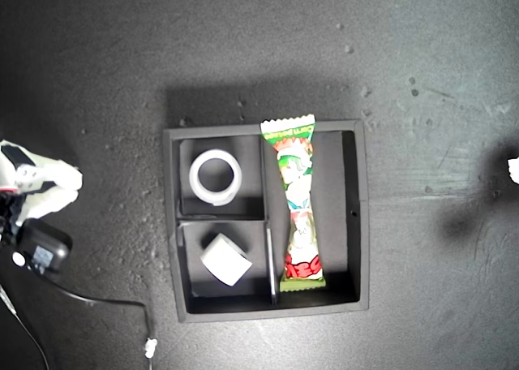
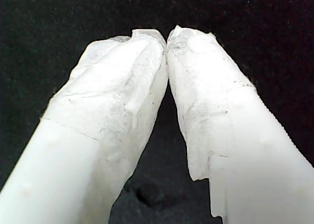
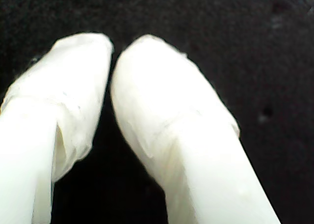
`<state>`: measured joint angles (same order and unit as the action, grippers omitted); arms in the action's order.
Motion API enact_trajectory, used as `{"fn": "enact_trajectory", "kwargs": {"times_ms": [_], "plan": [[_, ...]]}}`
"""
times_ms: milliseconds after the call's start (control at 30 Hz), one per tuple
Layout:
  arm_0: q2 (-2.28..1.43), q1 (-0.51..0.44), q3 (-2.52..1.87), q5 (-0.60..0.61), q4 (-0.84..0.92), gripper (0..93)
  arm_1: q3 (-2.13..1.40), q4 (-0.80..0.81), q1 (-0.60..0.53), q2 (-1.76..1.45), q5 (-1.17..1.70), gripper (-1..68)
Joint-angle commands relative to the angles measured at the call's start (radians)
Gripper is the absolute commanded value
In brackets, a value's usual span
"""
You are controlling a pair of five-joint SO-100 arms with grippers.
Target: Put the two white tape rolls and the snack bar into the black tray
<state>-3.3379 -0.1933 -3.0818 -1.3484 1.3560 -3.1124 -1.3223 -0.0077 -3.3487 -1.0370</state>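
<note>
- Snack bar (image 1: 298, 206) lies lengthwise in the long compartment on the exterior view's right of the black tray (image 1: 362, 224), its far crimped end overhanging the tray's far wall and its near end just short of the near wall.
- Its wrapper is white and green with cartoon figures and red lettering at the near end; the lettering is too small to read.
- Wider white tape roll (image 1: 216, 176) lies flat in the far small compartment on the exterior view's left, its large hole facing up.
- Smaller white tape roll (image 1: 225, 259) sits tilted in the near small compartment, just beside the partition that separates it from the snack bar.
- Around the tray, the dark bench (image 1: 422, 53) is speckled with pale flecks and scuff marks.
- At the exterior view's left edge, well apart from the tray, stand a white arm part (image 1: 36, 179) and a black block (image 1: 40, 251) with a black cable (image 1: 105, 301) trailing toward the near edge; which arm this is cannot be told.
- My first hand (image 2: 166, 41) has its white-wrapped fingertips touching, with nothing between them, over bare dark bench.
- My second hand (image 3: 112, 52) is narrowed to a thin dark gap, holding nothing.
</note>
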Motion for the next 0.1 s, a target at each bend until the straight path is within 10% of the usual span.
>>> {"fn": "enact_trajectory", "kwargs": {"times_ms": [0, 67], "plan": [[-0.046, -0.017, -0.057, -0.009, 0.040, 0.2, -0.011, -0.014, 0.002, -0.002, 0.014, -0.1], [-0.046, -0.017, -0.057, -0.009, 0.040, 0.2, -0.011, -0.014, 0.002, -0.002, 0.014, -0.1]]}}
